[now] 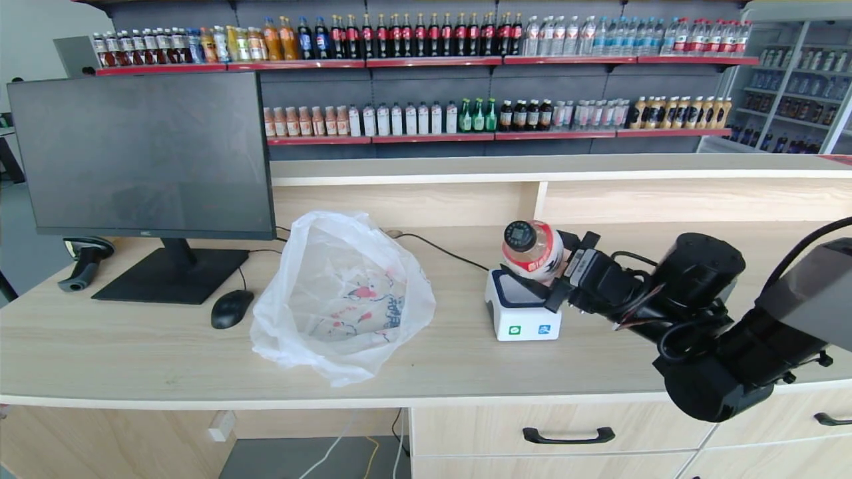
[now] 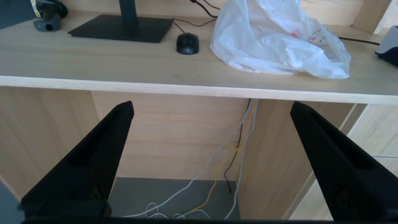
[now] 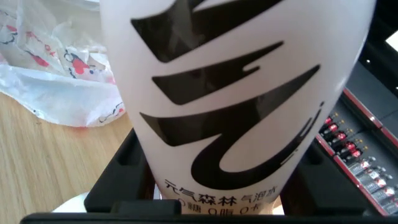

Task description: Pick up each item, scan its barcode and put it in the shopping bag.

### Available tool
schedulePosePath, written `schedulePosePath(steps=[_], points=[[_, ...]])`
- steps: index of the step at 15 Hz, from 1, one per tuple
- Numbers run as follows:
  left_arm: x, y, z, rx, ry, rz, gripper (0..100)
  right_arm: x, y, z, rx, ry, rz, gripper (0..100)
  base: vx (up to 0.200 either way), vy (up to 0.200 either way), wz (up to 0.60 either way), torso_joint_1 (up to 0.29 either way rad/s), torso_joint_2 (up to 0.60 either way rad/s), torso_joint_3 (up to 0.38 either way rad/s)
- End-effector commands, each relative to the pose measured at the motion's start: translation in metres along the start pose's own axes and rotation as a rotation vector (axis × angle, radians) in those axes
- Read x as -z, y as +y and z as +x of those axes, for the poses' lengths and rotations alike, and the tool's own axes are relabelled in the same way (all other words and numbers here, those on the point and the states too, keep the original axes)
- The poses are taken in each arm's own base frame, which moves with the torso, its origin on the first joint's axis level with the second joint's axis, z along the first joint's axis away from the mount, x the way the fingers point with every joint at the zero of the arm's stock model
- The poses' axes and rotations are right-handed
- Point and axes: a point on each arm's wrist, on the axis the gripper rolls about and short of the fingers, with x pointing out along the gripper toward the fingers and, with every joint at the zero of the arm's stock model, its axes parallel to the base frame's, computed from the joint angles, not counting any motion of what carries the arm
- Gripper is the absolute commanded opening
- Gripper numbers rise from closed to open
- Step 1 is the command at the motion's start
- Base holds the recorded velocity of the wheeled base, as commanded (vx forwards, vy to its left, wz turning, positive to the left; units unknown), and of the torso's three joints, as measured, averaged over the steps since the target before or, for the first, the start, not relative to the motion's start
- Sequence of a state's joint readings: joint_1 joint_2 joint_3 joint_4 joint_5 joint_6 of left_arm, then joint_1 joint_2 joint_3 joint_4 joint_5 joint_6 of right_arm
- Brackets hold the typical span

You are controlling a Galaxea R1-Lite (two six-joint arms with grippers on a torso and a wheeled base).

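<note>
My right gripper point(image 1: 556, 269) is shut on a white bottle point(image 1: 532, 251) with a black cap and red band. It holds the bottle on its side just above the small white barcode scanner point(image 1: 521, 311) on the counter. Up close the bottle point(image 3: 236, 93) shows a white label with black markings. A translucent white shopping bag point(image 1: 343, 293) lies slumped on the counter left of the scanner, and the bag point(image 2: 273, 37) also sits on the counter ahead of my left gripper point(image 2: 208, 162). That gripper hangs open in front of the counter, nothing between its fingers.
A monitor point(image 1: 143, 156) on a stand, a black mouse point(image 1: 231, 309) and a handheld scanner point(image 1: 83, 261) occupy the counter's left. Drink shelves point(image 1: 432, 63) line the back wall behind a raised ledge. Drawers with black handles point(image 1: 568, 436) sit under the counter at right; cables point(image 2: 230, 162) hang beneath.
</note>
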State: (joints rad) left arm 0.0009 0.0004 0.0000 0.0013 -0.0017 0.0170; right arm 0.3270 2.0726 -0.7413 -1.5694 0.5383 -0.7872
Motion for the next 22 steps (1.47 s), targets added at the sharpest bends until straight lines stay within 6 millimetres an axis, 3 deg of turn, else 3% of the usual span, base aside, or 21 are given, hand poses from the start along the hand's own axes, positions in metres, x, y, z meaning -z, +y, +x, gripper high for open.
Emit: schedulePosePath(steps=[1,3,5,8,10,14,19,22], points=[[0.000,0.000,0.000,-0.001,0.000,0.000,100,-0.031,-0.011,0.000,0.064,-0.036,0.019,0,0.000,0.000,0.00,0.000,0.00,0.000],[0.000,0.000,0.000,0.001,0.000,0.000,100,-0.054,-0.020,-0.002,0.137,-0.047,0.065,0,0.000,0.000,0.00,0.000,0.00,0.000],[0.000,0.000,0.000,-0.001,0.000,0.000,100,-0.091,-0.026,-0.004,0.299,-0.031,0.201,0,0.000,0.000,0.00,0.000,0.00,0.000],[0.000,0.000,0.000,0.001,0.000,0.000,100,-0.129,-0.033,-0.010,0.564,-0.003,0.437,0,0.000,0.000,0.00,0.000,0.00,0.000],[0.000,0.000,0.000,-0.001,0.000,0.000,100,-0.130,-0.022,-0.019,0.620,0.048,0.570,0,0.000,0.000,0.00,0.000,0.00,0.000],[0.000,0.000,0.000,-0.001,0.000,0.000,100,-0.125,-0.003,-0.052,0.622,0.165,0.635,0,0.000,0.000,0.00,0.000,0.00,0.000],[0.000,0.000,0.000,0.001,0.000,0.000,100,-0.113,0.011,-0.053,0.614,0.184,0.805,0,0.000,0.000,0.00,0.000,0.00,0.000],[0.000,0.000,0.000,0.001,0.000,0.000,100,-0.111,0.012,-0.052,0.614,0.188,0.814,0,-0.067,0.000,0.00,0.001,0.00,-0.001]])
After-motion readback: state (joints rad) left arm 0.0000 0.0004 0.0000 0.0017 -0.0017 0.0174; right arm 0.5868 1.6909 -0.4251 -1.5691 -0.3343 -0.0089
